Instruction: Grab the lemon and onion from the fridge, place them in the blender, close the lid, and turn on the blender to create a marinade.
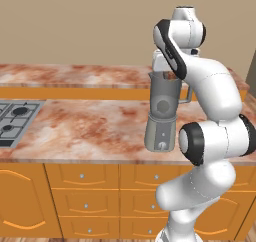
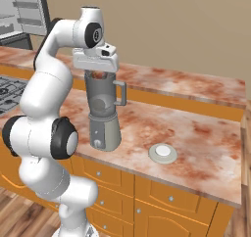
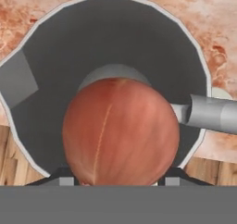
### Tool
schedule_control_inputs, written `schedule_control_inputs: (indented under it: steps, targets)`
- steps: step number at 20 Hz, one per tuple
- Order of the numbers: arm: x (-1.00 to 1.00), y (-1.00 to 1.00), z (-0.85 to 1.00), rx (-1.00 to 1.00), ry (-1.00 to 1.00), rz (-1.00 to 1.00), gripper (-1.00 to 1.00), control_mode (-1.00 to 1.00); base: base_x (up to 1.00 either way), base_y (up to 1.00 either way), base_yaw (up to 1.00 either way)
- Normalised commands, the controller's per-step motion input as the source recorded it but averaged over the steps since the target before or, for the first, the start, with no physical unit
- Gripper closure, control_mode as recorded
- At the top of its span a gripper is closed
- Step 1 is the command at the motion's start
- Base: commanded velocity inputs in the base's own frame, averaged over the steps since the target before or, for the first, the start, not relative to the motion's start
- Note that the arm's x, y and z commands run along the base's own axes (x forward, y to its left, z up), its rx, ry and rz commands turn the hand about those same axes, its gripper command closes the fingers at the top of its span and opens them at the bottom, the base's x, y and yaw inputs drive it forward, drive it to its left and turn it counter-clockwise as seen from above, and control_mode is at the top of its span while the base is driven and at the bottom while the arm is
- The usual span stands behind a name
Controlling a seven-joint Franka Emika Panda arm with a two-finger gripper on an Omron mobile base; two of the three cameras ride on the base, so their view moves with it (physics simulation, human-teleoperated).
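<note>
End effector [image 3: 121,183] pinching onion [image 3: 121,131] directly above open mouth of blender [image 2: 103,114] on worktop [image 2: 196,133], lid [image 2: 163,153] lying flat just beside blender base.

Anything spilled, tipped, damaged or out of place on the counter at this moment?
Nothing stands out. The blender stands upright on the counter, its lid lies flat beside it, and the gripper holds the onion over the open jar.
</note>
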Motion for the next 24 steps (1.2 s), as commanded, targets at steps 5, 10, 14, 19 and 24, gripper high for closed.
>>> schedule_control_inputs:
  steps: [5, 10, 14, 19, 24]
  targets:
    - [0.0, 0.03, 0.0, 0.0, 0.0, 0.0, -1.0, -1.0, 0.0, 0.0, 0.0]
    - [0.0, 0.11, 0.1, 0.0, -0.05, 0.0, -1.0, -1.0, 0.0, 0.0, 0.0]
    - [-0.05, 0.11, 0.17, 0.0, -0.09, 0.0, -1.0, -1.0, 0.0, 0.0, 0.0]
    - [-0.68, -0.08, 0.37, 0.0, -0.15, -0.02, -1.0, -1.0, 0.0, 0.0, 0.0]
    - [-1.0, -0.64, 0.1, 0.0, -0.09, -0.05, -1.0, -1.0, 0.0, 0.0, 0.0]
